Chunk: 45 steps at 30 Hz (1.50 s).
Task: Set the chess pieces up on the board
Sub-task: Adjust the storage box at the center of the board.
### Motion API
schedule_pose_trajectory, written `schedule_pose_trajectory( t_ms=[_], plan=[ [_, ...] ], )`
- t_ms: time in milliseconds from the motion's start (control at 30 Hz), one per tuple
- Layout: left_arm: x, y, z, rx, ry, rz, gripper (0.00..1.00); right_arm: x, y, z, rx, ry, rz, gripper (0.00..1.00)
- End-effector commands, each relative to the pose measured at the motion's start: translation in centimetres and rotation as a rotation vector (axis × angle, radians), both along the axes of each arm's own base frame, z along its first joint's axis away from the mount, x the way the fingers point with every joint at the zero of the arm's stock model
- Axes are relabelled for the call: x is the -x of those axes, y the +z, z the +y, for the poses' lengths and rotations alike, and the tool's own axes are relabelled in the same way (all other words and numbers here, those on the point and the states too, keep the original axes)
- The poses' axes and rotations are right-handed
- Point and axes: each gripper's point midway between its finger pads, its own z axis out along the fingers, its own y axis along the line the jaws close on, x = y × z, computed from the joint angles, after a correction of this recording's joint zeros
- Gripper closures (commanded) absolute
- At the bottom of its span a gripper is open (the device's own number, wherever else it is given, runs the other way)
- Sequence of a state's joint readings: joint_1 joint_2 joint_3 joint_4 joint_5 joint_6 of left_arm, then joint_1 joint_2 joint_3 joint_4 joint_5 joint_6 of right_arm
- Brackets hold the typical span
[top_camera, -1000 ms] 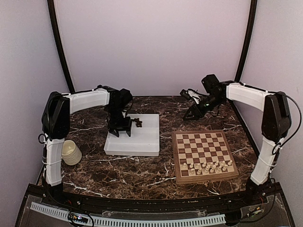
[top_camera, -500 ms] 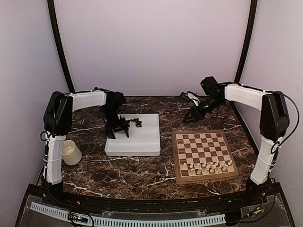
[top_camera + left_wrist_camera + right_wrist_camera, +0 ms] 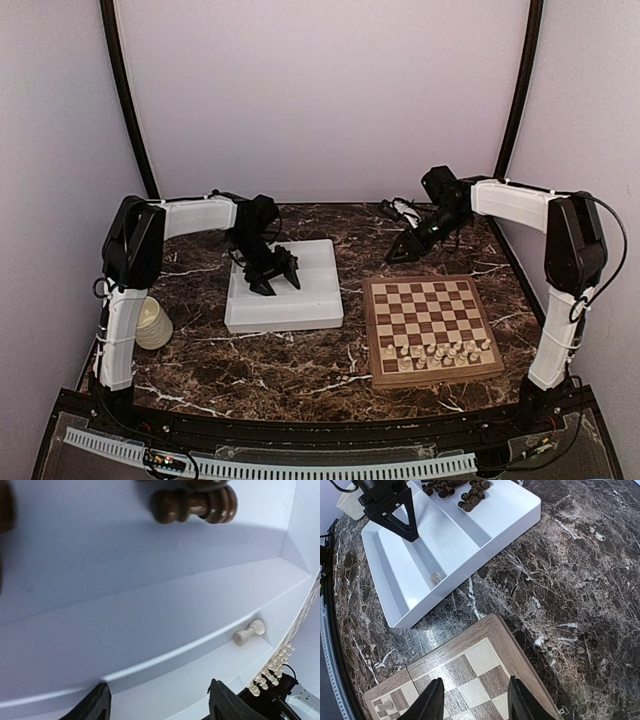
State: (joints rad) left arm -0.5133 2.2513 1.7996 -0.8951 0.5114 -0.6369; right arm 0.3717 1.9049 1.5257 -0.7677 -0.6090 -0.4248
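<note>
Left tool over white tray

Soft, even light; left wrist view seems blurry.

I see a glossy brown marble desk, a smooth white plastic tray (slightly matt), a satin wooden board, and polished turned-wood pieces.

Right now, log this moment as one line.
left jaws: open, empty, over tray | right jaws: open, empty, at board far edge | board: white pieces only | tray: dark pieces, lone white piece
</note>
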Motion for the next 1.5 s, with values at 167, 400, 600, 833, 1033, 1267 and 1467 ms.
schedule_pose_trajectory(
  t_ms=[167,400,600,833,1033,1267,1467],
  plan=[
    [-2.1,-0.7,-7.2,0.158,-0.1,-0.066,0.31,0.5,0.2,-0.2,0.013,0.013,-0.01,0.55],
    [-1.5,-1.8,-11.3,0.238,-0.172,-0.085,0.36,0.6,-0.4,-0.4,0.024,0.009,-0.003,0.55],
    [0.2,-2.0,-13.8,0.311,-0.232,-0.065,0.49,1.1,-0.8,-0.7,0.037,0.013,0.001,0.55],
    [3.2,-0.1,-11.1,0.258,-0.286,-0.077,0.59,1.8,-1.0,-1.0,0.044,0.018,0.006,0.55],
    [6.8,0.5,-7.1,0.166,-0.322,-0.057,0.64,1.2,-1.0,-0.4,0.043,0.03,0.001,0.55],
    [10.4,1.5,-2.2,0.061,-0.378,-0.093,0.64,1.0,-0.9,0.4,0.047,0.05,-0.016,0.55],
    [7.3,5.9,-2.4,0.032,-0.407,-0.274,0.59,1.4,-0.5,0.7,0.064,0.073,-0.047,0.55]
  ],
)
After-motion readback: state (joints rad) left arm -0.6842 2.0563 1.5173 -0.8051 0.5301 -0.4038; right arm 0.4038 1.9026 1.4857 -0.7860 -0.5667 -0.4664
